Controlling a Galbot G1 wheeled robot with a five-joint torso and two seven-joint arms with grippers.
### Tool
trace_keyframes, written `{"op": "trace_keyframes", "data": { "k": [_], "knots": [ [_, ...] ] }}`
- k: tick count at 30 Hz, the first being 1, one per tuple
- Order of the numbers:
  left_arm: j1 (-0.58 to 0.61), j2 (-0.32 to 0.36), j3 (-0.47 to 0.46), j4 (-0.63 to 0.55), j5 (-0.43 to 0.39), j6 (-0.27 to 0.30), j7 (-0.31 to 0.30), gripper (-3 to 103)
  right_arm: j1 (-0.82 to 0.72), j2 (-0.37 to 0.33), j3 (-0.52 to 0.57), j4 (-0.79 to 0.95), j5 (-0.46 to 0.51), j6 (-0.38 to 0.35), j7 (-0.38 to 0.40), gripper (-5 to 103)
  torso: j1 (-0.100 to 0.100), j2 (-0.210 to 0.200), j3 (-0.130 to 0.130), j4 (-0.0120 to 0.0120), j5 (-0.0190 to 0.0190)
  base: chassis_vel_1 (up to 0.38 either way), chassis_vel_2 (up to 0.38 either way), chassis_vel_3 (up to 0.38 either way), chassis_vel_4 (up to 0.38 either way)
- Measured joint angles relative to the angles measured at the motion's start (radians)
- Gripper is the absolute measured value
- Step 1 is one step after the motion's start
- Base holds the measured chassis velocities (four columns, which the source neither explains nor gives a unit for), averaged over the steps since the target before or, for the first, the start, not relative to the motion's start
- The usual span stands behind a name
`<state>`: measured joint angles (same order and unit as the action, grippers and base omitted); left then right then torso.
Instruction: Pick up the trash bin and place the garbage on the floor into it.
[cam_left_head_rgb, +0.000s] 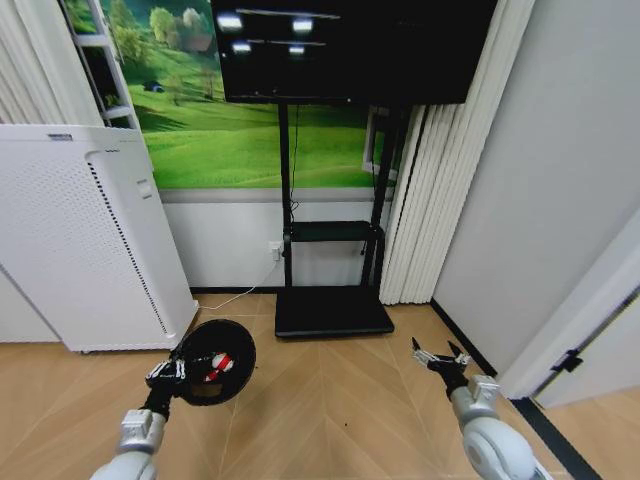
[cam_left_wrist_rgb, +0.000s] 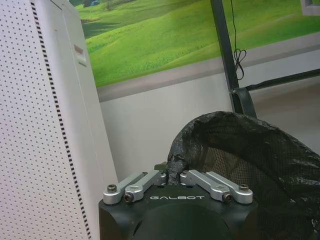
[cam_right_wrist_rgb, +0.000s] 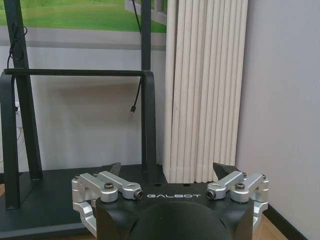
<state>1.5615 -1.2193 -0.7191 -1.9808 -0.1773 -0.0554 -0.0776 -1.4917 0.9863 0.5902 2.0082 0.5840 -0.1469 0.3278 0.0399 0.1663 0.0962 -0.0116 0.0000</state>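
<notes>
- Gripping the rim of the trash bin (cam_left_head_rgb: 213, 362), the left gripper (cam_left_head_rgb: 168, 373) has its fingers pinched together on the edge of the black liner — the left wrist view shows the crumpled bag (cam_left_wrist_rgb: 240, 160) bunched between the fingertips.
- The trash bin is carried just in front of the white perforated air purifier (cam_left_head_rgb: 85, 240), near its lower corner, mouth tilted toward the head camera.
- Inside the bin lies a red-and-white piece of garbage (cam_left_head_rgb: 217, 366); what else is in there I cannot tell.
- The right gripper (cam_left_head_rgb: 441, 358) hovers well apart from the air purifier, on the far side of the black TV stand (cam_left_head_rgb: 330, 300), close to the grey wall (cam_left_head_rgb: 540, 180).
- Its fingers are spread wide with nothing between them — the right wrist view shows both fingertips (cam_right_wrist_rgb: 223, 170) apart, facing the stand's base and the white pleated curtain (cam_right_wrist_rgb: 205, 90).
- The floor (cam_left_head_rgb: 330, 410), chevron parquet, runs from the air purifier's foot across to the dark border strip (cam_left_head_rgb: 470, 350) along the wall.
- A white cable (cam_left_head_rgb: 240, 292) trails along the floor from the wall socket toward the air purifier.
</notes>
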Motion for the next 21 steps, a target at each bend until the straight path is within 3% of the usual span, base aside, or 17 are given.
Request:
{"op": "trace_keyframes", "data": {
  "k": [11, 21],
  "knots": [
    [-0.03, -0.01, 0.026, 0.031, 0.005, 0.005, -0.001, 7, 0.002, 0.0, -0.002, -0.002, -0.001, 0.001, 0.0, 100, 0.0, 0.0, 0.0, -0.0001, 0.0003, 0.036, 0.03, -0.036, -0.029],
    [-0.048, -0.015, 0.042, 0.059, 0.012, 0.005, -0.001, 7, 0.002, -0.001, -0.003, -0.003, -0.002, 0.002, 0.0, 100, 0.0, 0.0, 0.0, -0.0001, 0.0, 0.193, 0.211, -0.205, -0.199]
  ]
}}
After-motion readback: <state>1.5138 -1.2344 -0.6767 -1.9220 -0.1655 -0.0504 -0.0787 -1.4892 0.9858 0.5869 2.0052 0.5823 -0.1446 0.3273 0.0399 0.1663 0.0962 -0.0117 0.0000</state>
